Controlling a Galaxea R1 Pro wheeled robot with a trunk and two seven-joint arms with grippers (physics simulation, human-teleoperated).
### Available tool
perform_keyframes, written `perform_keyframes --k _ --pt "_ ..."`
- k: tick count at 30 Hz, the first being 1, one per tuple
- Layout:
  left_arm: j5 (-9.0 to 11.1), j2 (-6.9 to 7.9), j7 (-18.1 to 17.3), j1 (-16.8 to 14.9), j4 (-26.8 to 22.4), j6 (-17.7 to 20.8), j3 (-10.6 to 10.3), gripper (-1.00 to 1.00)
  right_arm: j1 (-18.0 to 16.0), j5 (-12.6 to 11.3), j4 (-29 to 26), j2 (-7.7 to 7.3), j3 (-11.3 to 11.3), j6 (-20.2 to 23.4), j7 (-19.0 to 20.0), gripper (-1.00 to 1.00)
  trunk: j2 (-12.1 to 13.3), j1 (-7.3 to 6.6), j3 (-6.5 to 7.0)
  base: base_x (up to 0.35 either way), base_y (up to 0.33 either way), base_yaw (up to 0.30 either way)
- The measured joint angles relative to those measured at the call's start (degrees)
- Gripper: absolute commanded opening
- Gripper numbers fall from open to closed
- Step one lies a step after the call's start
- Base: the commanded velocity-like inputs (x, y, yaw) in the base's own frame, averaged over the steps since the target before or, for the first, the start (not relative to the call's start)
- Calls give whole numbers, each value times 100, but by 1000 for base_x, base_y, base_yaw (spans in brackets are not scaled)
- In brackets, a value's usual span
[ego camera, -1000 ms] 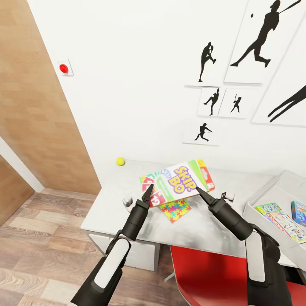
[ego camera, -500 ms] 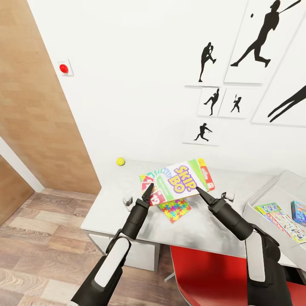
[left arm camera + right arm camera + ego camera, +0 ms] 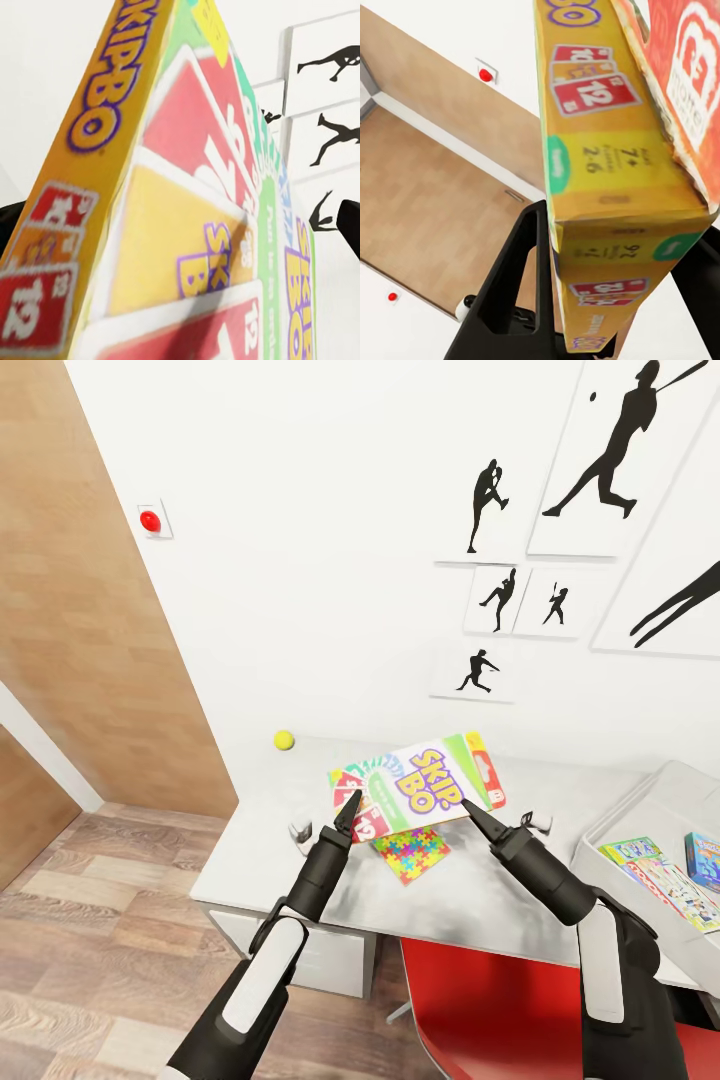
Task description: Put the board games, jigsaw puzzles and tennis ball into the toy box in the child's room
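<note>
The Skip-Bo box [image 3: 418, 788] hangs tilted above the table [image 3: 250, 850], pinched between the two arms: the left gripper [image 3: 347, 807] presses its near left corner and the right gripper [image 3: 470, 812] its near right edge. The right fingers [image 3: 514, 277] straddle the box end; whether the left's are spread I cannot tell. A puzzle [image 3: 412, 854] lies beneath, the ball [image 3: 284, 740] by the wall, and the toy box [image 3: 640, 810] at right.

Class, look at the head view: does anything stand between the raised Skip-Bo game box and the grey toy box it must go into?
Nothing visible does. The yellow-green-red Skip-Bo game box is held up between both arms, and the light grey toy box sits open to its right across bare pale grey tabletop.
</note>
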Motion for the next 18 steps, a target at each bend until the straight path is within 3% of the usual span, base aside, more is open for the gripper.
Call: perform_keyframes --k 18 --pt "-18 11 3 -55 -8 38 -12 100 -8 -50 -4 0 -16 -17 -7 -100 0 0 0 0 0 0"
